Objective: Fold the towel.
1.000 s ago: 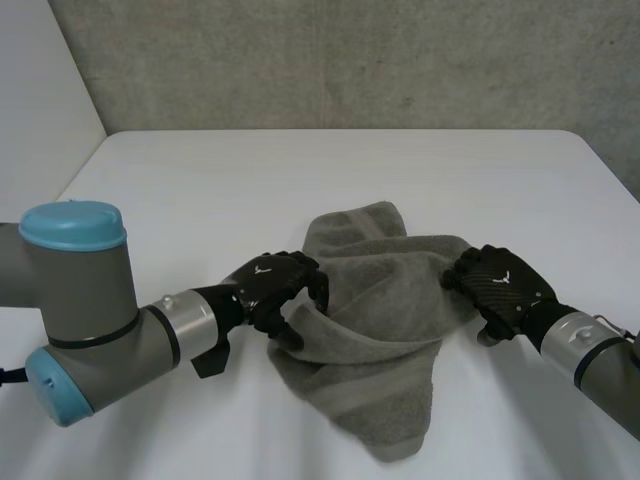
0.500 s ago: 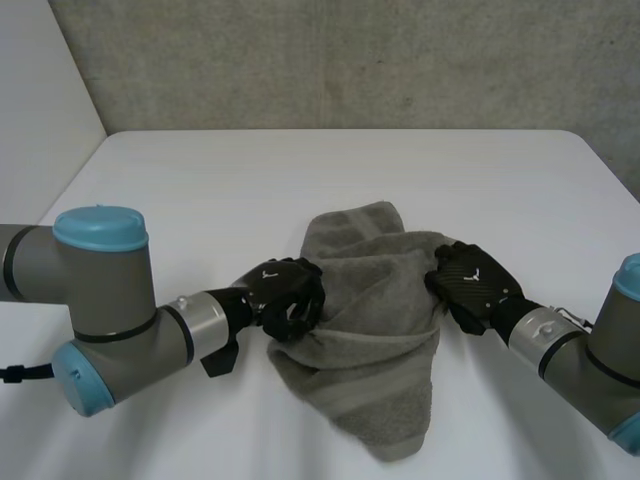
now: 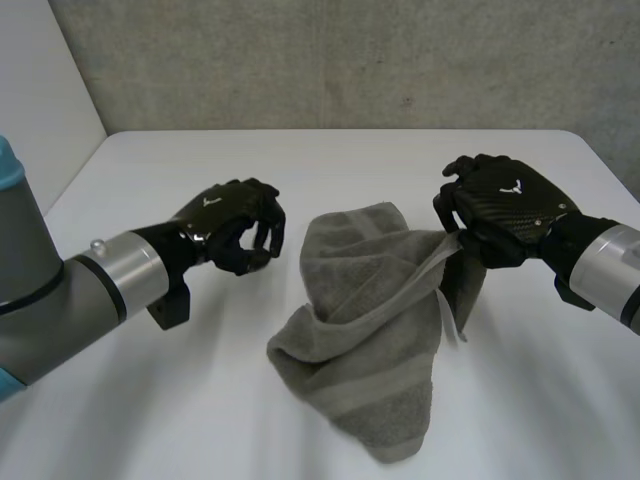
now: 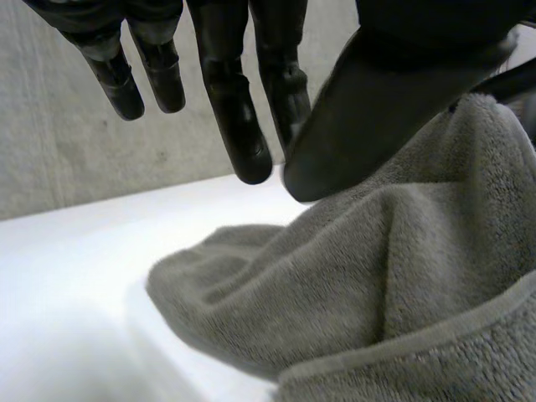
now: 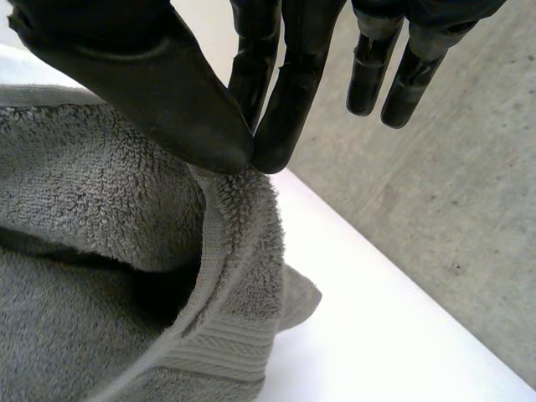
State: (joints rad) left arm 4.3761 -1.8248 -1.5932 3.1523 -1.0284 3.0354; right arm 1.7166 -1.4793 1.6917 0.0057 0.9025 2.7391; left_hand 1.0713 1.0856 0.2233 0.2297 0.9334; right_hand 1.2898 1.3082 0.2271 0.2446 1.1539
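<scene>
While right hand (image 3: 505, 208) pinches towel (image 3: 370, 320) edge between thumb and fingers, holding it raised above table (image 3: 330, 160), rest of grey towel lies crumpled mid-table. Left hand (image 3: 228, 222) hovers just beside towel, fingers loose, holding nothing.

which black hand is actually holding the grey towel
The right hand pinches the grey terry towel by its edge, thumb against fingers; the left hand grips nothing.

One towel (image 3: 370, 330), two hands (image 3: 228, 222) (image 3: 502, 208), one table (image 3: 350, 165)
</scene>
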